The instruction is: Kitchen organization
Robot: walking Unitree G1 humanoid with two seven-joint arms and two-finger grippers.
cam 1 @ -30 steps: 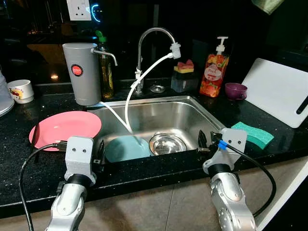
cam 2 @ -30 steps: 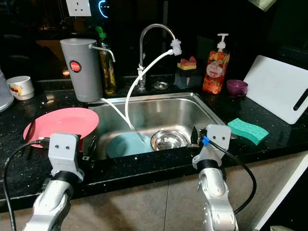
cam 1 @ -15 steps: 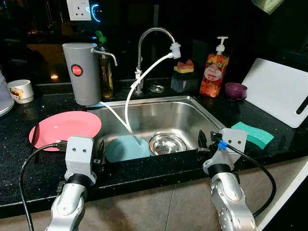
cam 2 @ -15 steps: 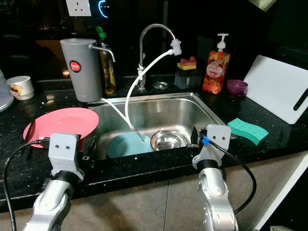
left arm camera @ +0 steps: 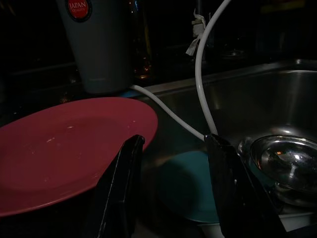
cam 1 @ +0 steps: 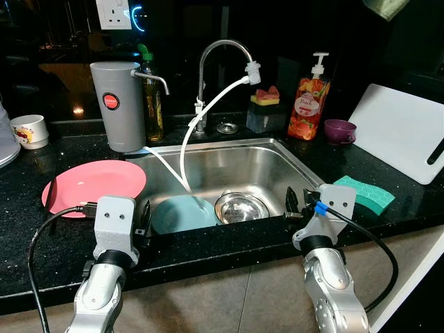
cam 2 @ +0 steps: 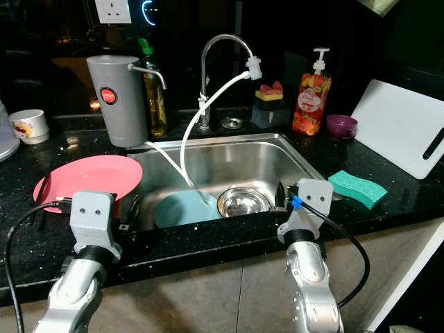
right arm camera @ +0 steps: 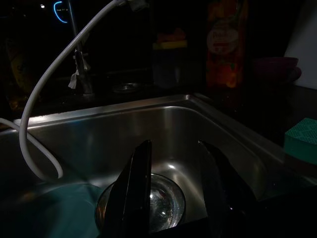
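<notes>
Two silver arms reach toward a stainless steel sink (cam 1: 298, 163) set into a black speckled countertop (cam 1: 41, 236), in a dark kitchen with a wall socket (cam 1: 113, 12) high on the left. From the head views, the left gripper (cam 1: 143, 223) rests at the sink's front left edge and the right gripper (cam 1: 293, 205) at its front right edge. A teal plate (cam 1: 182, 213) lies flat in the basin, and a steel bowl (cam 1: 241, 207) sits upright just beside it on its right. A white hose (cam 1: 208, 107) runs from the tap (cam 1: 220, 50) down into the basin. A pink plate (cam 1: 94, 184) lies flat on the counter left of the sink, behind it a grey canister (cam 1: 118, 104). A green sponge (cam 1: 363, 193) lies right of the sink, its long axis running from back left to front right. A soap bottle (cam 1: 309, 100) and a purple cup (cam 1: 339, 130) stand behind.

The left wrist view adds detail — both black fingers (left arm camera: 121, 188) are spread apart, holding nothing, framing the teal plate with the pink plate's rim beyond one finger.

The right wrist view shows its fingers (right arm camera: 133, 191) likewise apart and empty — above the steel bowl.
</notes>
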